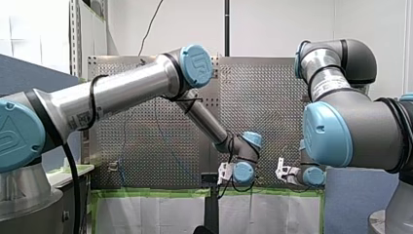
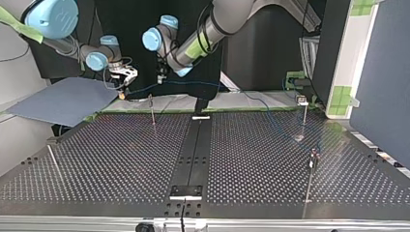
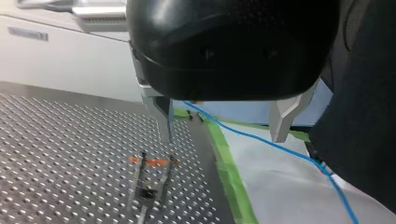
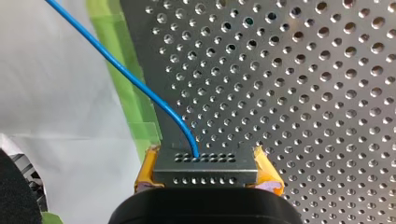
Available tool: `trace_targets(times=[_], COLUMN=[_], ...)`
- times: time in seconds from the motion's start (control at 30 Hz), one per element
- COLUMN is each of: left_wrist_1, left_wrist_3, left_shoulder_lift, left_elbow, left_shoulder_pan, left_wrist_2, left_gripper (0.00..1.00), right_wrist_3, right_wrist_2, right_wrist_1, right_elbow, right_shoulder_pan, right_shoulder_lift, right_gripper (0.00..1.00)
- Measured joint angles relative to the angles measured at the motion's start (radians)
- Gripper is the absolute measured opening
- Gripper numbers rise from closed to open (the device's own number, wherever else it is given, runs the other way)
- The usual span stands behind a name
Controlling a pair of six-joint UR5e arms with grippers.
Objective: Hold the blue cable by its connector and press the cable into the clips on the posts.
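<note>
The blue cable (image 4: 140,84) ends in a grey connector (image 4: 205,173) that sits between the yellow pads (image 4: 145,171) of my right gripper (image 4: 205,161), which is shut on it just above the table's edge. In the top view my right gripper (image 2: 123,79) hangs at the far left edge, and the cable (image 2: 232,88) trails from it rightward along the table's far edge. My left gripper (image 3: 224,128) is open, its metal fingers (image 3: 284,119) astride the cable (image 3: 261,140) without touching it. A thin post with an orange-marked clip (image 3: 149,161) stands under and ahead of it. My left gripper (image 2: 162,75) hovers beside the right one.
Thin posts (image 2: 152,110) (image 2: 304,113) (image 2: 312,166) rise from the perforated table (image 2: 121,159). Another rod (image 2: 53,162) leans at the top view's left. Green tape (image 3: 229,172) and white sheet (image 3: 280,186) line the far edge. A blue-grey board (image 2: 63,99) lies beyond it.
</note>
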Motion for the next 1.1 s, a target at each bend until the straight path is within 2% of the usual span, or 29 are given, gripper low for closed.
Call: trace_targets(times=[0.13,0.27,0.47,0.73,0.9,1.1], left_wrist_1=[0.003,-0.024,-0.058,-0.091,-0.124,-0.177], left_wrist_3=[0.000,0.001,-0.002,-0.015,-0.041,-0.093], left_shoulder_lift=[0.035,0.072,0.114,0.120,0.122,0.121], left_elbow=[-0.036,-0.073,-0.126,-0.189,-0.184,-0.138], left_shoulder_pan=[-0.011,-0.024,-0.047,-0.071,-0.065,-0.042], left_wrist_2=[-0.014,-0.044,-0.082,-0.106,-0.100,-0.055], left_gripper=[1.00,1.00,1.00,1.00,1.00,1.00], right_wrist_3=[-0.004,-0.005,-0.002,0.000,0.005,0.008], right_wrist_2=[0.001,0.005,0.004,-0.001,-0.005,-0.010], right_wrist_1=[-0.032,-0.059,-0.104,-0.171,-0.204,-0.214], right_elbow=[0.037,0.075,0.124,0.191,0.233,0.266], right_shoulder_pan=[-0.004,-0.005,-0.007,-0.004,0.000,0.006], right_shoulder_lift=[-0.029,-0.055,-0.063,-0.063,-0.063,-0.063], right_gripper=[0.00,0.00,0.00,0.00,0.00,0.00])
